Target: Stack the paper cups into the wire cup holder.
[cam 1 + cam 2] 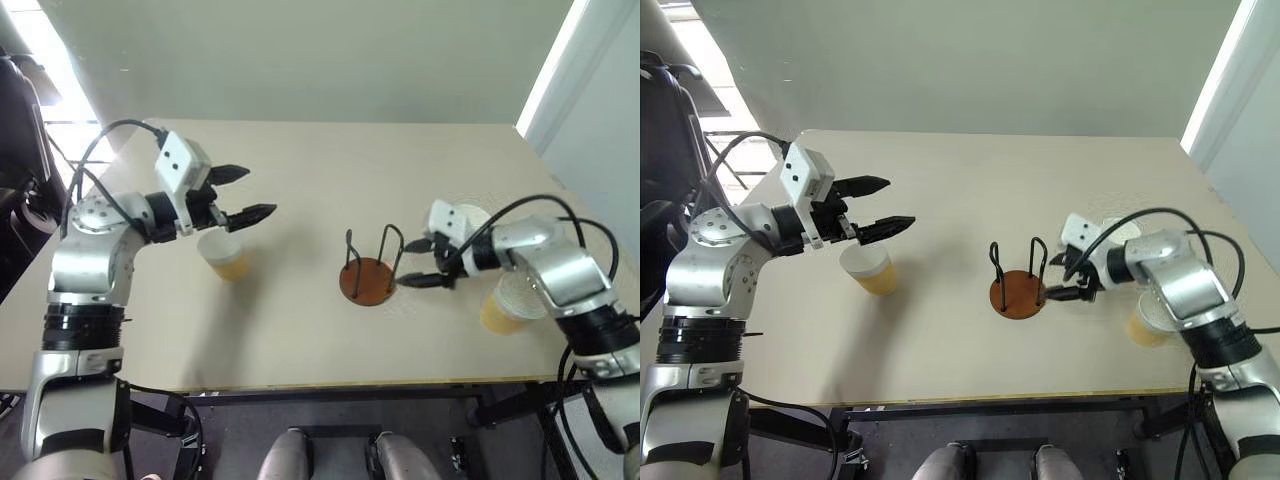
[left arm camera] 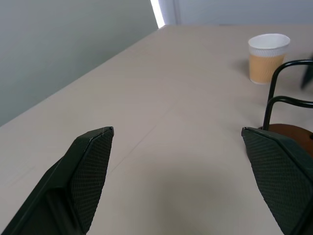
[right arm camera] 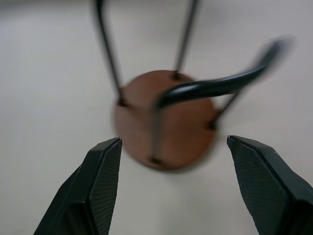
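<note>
The wire cup holder (image 1: pixel 368 277) stands empty at mid-table, a rust-brown disc with dark wire loops. My right gripper (image 1: pixel 407 264) is open just right of it, its fingers apart and nothing between them; in the right wrist view the holder (image 3: pixel 166 122) lies right ahead. One paper cup (image 1: pixel 226 254) stands upright left of centre, below my open left gripper (image 1: pixel 258 191), which hovers above it. A second paper cup (image 1: pixel 500 310) sits under my right forearm, partly hidden. A third cup's white rim (image 1: pixel 476 214) peeks out behind the right wrist.
The beige table (image 1: pixel 330 160) reaches back to a pale wall. Its front edge (image 1: pixel 350 385) runs close to me. A dark object (image 1: pixel 20 130) stands off the table's left side. Cables loop off both arms.
</note>
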Robot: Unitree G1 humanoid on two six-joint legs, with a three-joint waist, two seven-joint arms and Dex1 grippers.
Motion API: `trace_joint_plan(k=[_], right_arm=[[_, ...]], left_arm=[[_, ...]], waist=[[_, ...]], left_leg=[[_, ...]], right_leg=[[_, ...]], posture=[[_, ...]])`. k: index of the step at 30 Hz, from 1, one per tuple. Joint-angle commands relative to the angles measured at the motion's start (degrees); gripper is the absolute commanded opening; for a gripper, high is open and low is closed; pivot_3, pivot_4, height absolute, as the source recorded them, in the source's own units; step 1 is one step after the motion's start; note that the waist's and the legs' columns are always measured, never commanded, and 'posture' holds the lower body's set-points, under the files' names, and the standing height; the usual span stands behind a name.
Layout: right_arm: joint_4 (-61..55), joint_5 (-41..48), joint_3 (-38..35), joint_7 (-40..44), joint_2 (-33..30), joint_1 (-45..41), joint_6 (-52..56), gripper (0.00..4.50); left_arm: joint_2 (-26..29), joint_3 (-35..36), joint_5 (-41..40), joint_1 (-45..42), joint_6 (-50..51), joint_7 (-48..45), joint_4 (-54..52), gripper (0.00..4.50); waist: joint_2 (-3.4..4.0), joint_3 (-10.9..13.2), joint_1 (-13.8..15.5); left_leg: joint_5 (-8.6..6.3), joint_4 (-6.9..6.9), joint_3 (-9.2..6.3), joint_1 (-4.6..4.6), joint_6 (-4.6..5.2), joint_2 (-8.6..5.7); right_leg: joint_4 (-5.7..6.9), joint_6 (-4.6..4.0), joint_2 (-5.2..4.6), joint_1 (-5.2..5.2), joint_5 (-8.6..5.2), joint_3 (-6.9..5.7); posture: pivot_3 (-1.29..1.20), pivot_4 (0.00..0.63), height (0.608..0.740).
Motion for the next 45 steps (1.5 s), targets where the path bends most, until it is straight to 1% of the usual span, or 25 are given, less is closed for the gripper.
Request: trace_joint_plan(k=[1, 5, 9, 11, 15, 22, 25, 28, 35, 45], right_arm=[[3.6, -1.7, -2.4, 1.4, -2.1, -4.2, -3.5, 3.51], [7.4, -3.0, -2.8, 3.0, -3.7, -8.0, -6.4, 3.51], [11.4, -5.5, -2.4, 3.3, -4.4, -11.2, -11.3, 3.51], [14.1, -7.9, -1.6, 3.4, -4.9, -12.5, -15.7, 3.51], [18.6, -15.3, 0.9, 2.3, -6.0, -14.6, -28.4, 3.51], [22.4, -21.8, 3.6, 7.3, -7.3, -15.3, -39.5, 3.51], [25.6, -24.2, 4.2, 8.0, -7.3, -16.0, -43.5, 3.51], [29.7, -26.8, 4.8, 7.0, -6.5, -17.6, -46.7, 3.51], [40.7, -33.3, 6.9, 4.3, -5.3, -20.8, -54.6, 3.51], [47.3, -38.1, 8.3, 2.4, -3.7, -20.8, -59.7, 3.51]], left_arm=[[0.7, 0.0, -0.7, -2.1, -1.4, -3.0, 0.0, 4.50], [1.9, -1.1, -0.7, -3.0, -2.0, -8.8, 1.8, 4.50], [2.0, -1.1, -2.5, -6.0, -1.0, -14.7, 5.4, 4.50], [1.7, -1.2, -3.1, -7.6, -0.6, -16.8, 6.9, 4.50], [1.8, -2.9, -1.2, -10.3, -1.8, -19.1, 9.5, 4.50], [1.6, -4.3, -0.3, -12.8, -1.1, -19.9, 9.3, 4.50], [1.5, -4.2, -0.1, -12.9, -0.9, -20.0, 9.1, 4.50], [1.4, -4.1, 0.0, -12.5, -0.8, -19.9, 8.5, 4.50], [2.1, -3.3, -0.4, -10.8, -0.5, -19.7, 6.7, 4.50], [2.9, -2.7, -0.7, -9.7, -0.8, -19.9, 6.3, 4.50]], waist=[[0.00, 0.0, 0.0], [0.00, 0.0, 0.0], [0.00, 0.0, 0.0], [0.00, 0.0, 0.0], [0.01, 0.0, 0.1], [0.01, 0.0, -0.1], [0.01, 0.0, 0.0], [0.01, 0.0, -0.1], [0.01, 0.0, -0.1], [0.02, 0.0, -0.1]], left_leg=[[0.00, -0.01, -0.01, 0.00, 0.00, 0.00], [0.00, -0.04, 0.00, -0.04, 0.00, 0.00], [0.00, -0.12, -0.01, -0.04, 0.00, 0.00], [0.00, -0.13, -0.04, -0.05, 0.00, 0.00], [-0.01, -0.11, -0.05, -0.10, 0.01, 0.00], [-0.04, -0.16, -0.04, -0.10, 0.03, 0.00], [-0.04, -0.12, -0.02, -0.12, 0.04, 0.00], [-0.04, -0.10, -0.02, -0.12, 0.04, 0.00], [-0.03, -0.11, -0.03, -0.09, 0.06, 0.00], [-0.05, -0.18, -0.04, -0.08, 0.05, 0.00]], right_leg=[[0.00, 0.00, 0.00, -0.01, 0.00, 0.00], [-0.01, -0.01, -0.01, -0.05, -0.01, 0.00], [0.00, -0.05, -0.01, -0.11, 0.00, 0.00], [-0.01, -0.06, -0.01, -0.11, 0.00, -0.01], [-0.04, -0.06, -0.04, -0.12, 0.00, -0.01], [-0.04, -0.03, -0.04, -0.13, 0.01, -0.02], [-0.06, -0.01, -0.05, -0.12, 0.03, -0.01], [-0.07, 0.14, -0.06, -0.12, 0.11, -0.01], [-0.06, 0.11, -0.06, -0.11, 0.13, -0.01], [-0.06, 0.14, -0.08, -0.12, 0.15, -0.01]], posture=[[0.00, 0.150, 0.740], [0.00, 0.150, 0.740], [0.00, 0.150, 0.740], [0.00, 0.150, 0.740], [0.00, 0.150, 0.740], [0.00, 0.150, 0.740], [0.00, 0.150, 0.740], [0.00, 0.150, 0.740], [0.00, 0.150, 0.740], [0.00, 0.150, 0.740]])
